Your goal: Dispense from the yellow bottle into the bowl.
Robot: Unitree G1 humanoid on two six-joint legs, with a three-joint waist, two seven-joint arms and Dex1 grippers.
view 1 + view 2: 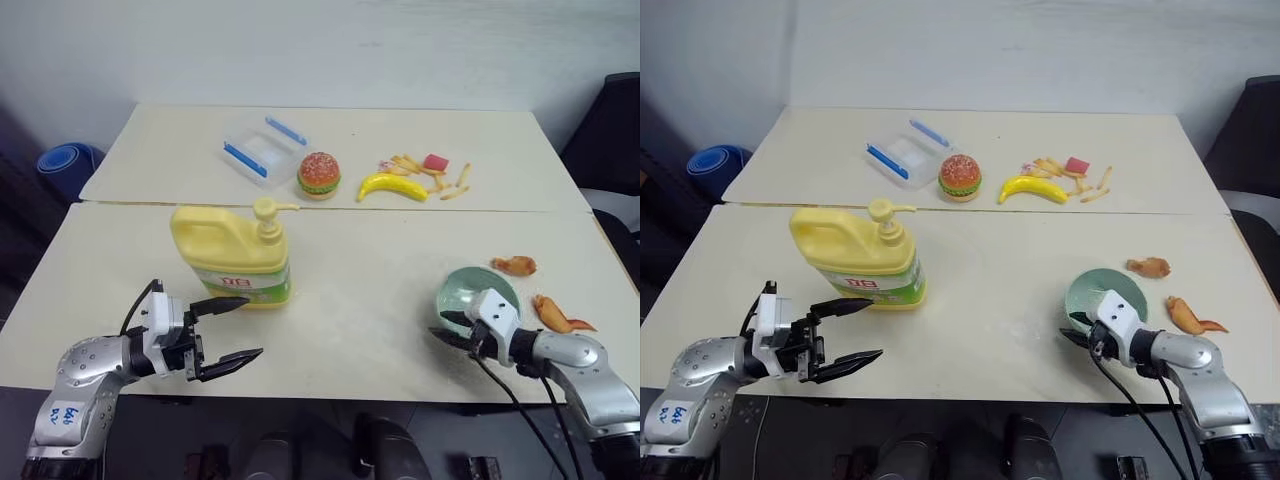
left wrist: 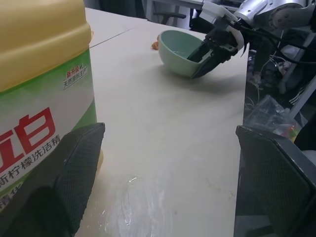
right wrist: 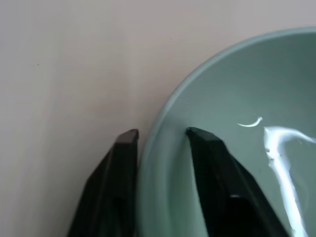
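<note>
Step in hand: right gripper [image 3: 162,136] is pinching the rim of the bowl [image 1: 470,290], one finger inside, one outside the wall; looks like securing the bowl before dispensing.
Left gripper [image 1: 228,330]: standing wide open, holding nothing, just beside the yellow bottle [image 1: 232,255] on its near side.
Bowl's place: resting on the table [image 1: 360,310], well apart from the bottle, off to the robot's right of it.
Next move, my guess: bowl is needing to come under the pump spout; then the pump head is wanting a press.
Materials: bottle is showing squat glossy plastic, moulded handle, green-white label; bowl is looking smooth, round, pale mint.
</note>
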